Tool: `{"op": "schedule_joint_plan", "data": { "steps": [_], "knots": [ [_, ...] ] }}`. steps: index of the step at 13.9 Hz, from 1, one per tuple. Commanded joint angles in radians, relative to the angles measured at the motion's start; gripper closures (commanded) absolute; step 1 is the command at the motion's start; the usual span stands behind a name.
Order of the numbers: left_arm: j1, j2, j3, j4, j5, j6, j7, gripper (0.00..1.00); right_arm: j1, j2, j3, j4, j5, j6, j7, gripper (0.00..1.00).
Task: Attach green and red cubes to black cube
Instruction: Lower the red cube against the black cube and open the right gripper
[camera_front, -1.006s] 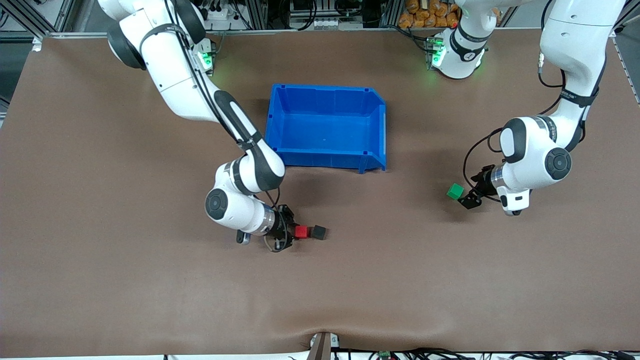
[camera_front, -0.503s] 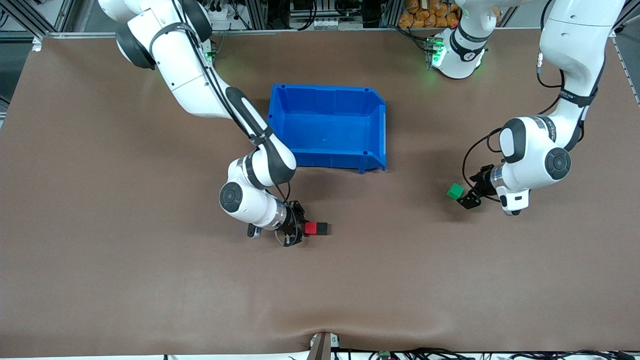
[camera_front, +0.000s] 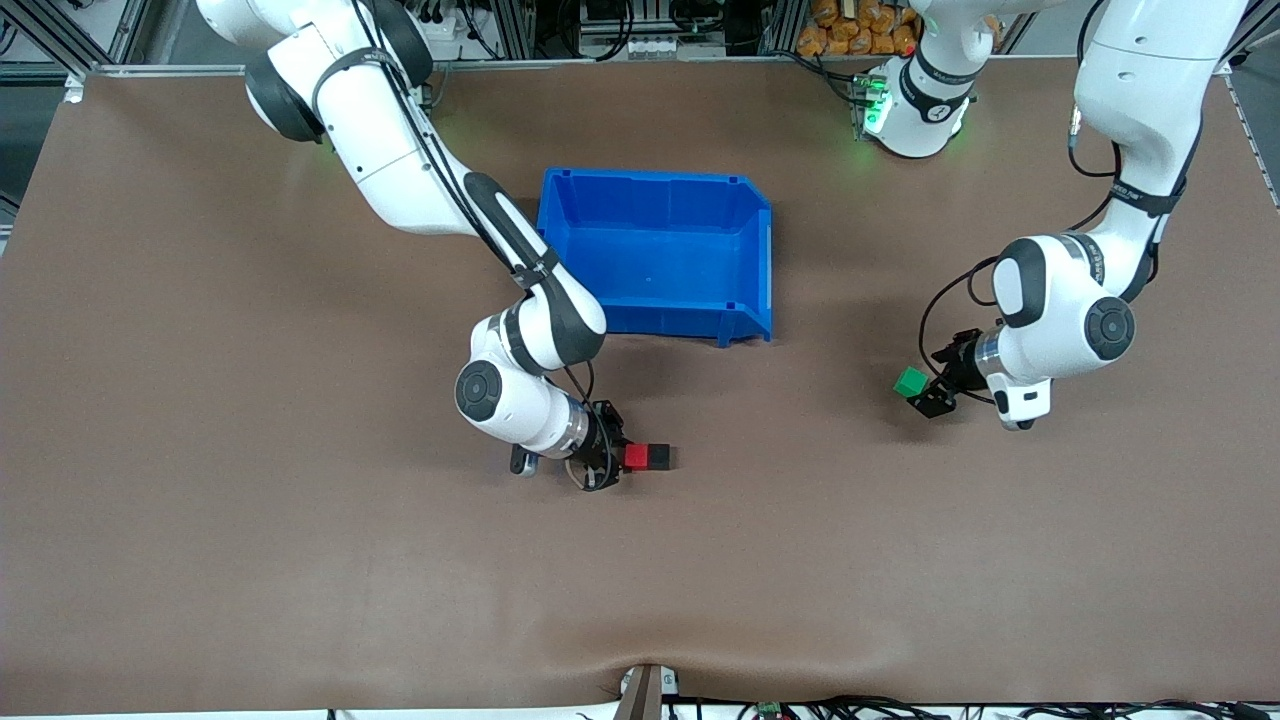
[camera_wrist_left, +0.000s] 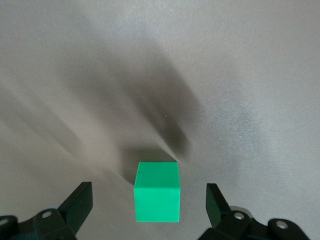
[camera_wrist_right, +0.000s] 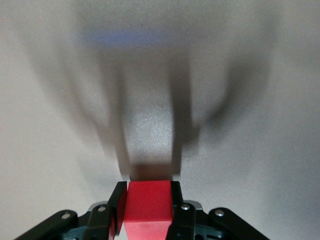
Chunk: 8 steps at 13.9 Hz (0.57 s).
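Three small cubes show in the front view, one of each colour, along with one blue bin, two arms and two grippers.

Going from the left edge of the front view: the right arm drops from the upper left corner to just below centre, where the right gripper (camera_front: 612, 458) sits low at the table. Its fingers are clamped narrow on the red cube (camera_front: 637, 457), one on each side, as the right wrist view confirms with the red cube (camera_wrist_right: 148, 206) pinched between the two fingers (camera_wrist_right: 119, 205). The black cube (camera_front: 660, 457) lies touching the red cube's face that is turned away from the gripper, the two in a row on the brown table (camera_front: 300, 560). In the right wrist view the black cube is hidden by the red one, and the red cube's lower part is cut off by the frame edge.

Above these, at upper centre, stands the blue bin (camera_front: 740, 325).

At centre right the green cube (camera_front: 910, 382) rests on the table, apart from the other two cubes, toward the left arm's end. The left gripper (camera_front: 932, 396) is just beside it, spread wide; the left wrist view shows the green cube (camera_wrist_left: 157, 191) between the fingertips (camera_wrist_left: 80, 201), untouched by either. Only the tips of those fingers are in that view.
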Motion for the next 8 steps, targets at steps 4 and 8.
{"op": "schedule_joint_plan", "data": {
  "steps": [4,8],
  "knots": [
    [-0.001,0.023,-0.005,-0.004,-0.019,0.045,-0.009,0.00,-0.024,-0.025,-0.031,0.038,-0.102,-0.028,-0.030,0.00],
    [-0.001,0.026,-0.005,-0.004,-0.019,0.045,-0.009,0.02,-0.142,-0.104,-0.036,0.085,-0.270,-0.297,-0.175,0.00]
  ]
}}
